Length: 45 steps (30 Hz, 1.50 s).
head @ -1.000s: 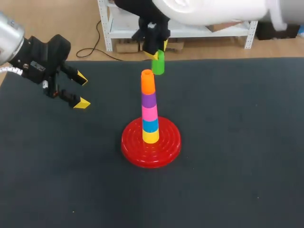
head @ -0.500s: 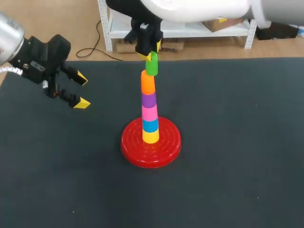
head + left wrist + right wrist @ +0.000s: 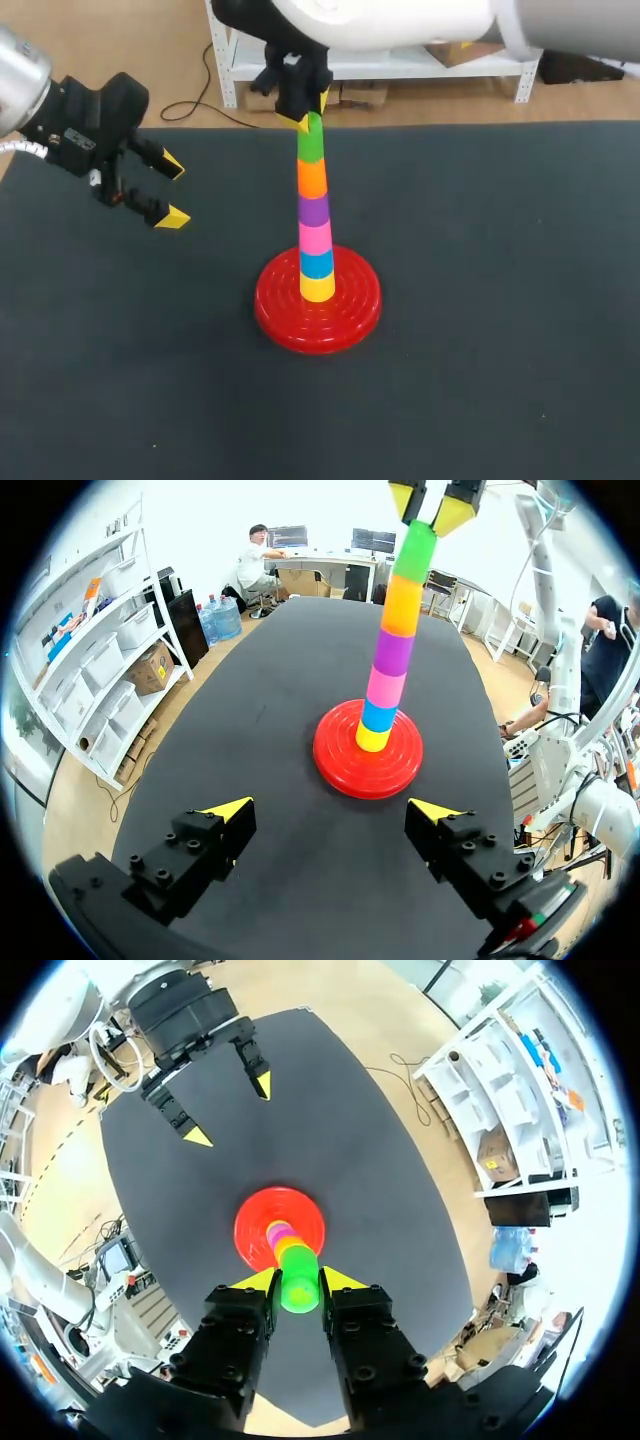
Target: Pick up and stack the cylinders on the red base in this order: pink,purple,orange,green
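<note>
Red base sat mid-frame on the dark table, same spot as 1 s ago. Right arm came in along the top edge and had shifted left across the frame since then. Left gripper stayed parked upper left, fingers wide, nothing between them; in its wrist view the base was ahead of it. Stack on the base, bottom up: yellow, blue, pink, purple, orange. Green cylinder was now upright on top of orange, in line with the stack; 1 s ago it hung up and right of the orange top, 0.5 s ago tilted over it. Right gripper was clamped on green from both sides, fingers narrow.
</note>
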Motion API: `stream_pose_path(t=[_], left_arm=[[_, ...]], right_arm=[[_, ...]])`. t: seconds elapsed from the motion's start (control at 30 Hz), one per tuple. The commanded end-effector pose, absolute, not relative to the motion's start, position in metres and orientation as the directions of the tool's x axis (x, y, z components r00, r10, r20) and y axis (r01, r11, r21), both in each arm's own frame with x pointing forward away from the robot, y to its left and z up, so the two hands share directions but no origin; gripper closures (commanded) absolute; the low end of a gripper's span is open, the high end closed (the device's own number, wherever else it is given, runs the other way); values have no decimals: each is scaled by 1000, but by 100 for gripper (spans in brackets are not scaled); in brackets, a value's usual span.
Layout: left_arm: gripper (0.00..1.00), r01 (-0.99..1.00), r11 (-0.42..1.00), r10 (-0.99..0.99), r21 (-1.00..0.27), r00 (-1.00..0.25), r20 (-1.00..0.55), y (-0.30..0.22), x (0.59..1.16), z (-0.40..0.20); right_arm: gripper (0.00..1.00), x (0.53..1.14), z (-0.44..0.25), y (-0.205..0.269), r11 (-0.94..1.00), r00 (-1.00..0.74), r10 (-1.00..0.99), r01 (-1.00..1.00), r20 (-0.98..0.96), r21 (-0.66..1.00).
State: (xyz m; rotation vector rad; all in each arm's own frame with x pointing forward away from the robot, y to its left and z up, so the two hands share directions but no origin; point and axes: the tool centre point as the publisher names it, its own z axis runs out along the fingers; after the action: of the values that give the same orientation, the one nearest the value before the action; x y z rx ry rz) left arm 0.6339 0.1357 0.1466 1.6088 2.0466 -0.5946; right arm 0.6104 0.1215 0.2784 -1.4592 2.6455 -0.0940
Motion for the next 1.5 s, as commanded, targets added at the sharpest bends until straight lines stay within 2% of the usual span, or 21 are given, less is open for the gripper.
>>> stream_pose_path(t=[0.03, 0.5, 1.5], left_arm=[[0, 974, 220, 774, -50, -205, -599, 136, 634, 147], [0, 974, 220, 774, -50, -205, -599, 136, 634, 147], [0, 974, 220, 774, -50, -205, -599, 136, 634, 147]], right_arm=[[100, 613, 275, 123, 536, -532, -844, -837, -67, -108], [100, 619, 258, 129, 549, -548, -836, -833, -37, -69], [100, 619, 265, 129, 510, -513, -858, -856, 18, -77]])
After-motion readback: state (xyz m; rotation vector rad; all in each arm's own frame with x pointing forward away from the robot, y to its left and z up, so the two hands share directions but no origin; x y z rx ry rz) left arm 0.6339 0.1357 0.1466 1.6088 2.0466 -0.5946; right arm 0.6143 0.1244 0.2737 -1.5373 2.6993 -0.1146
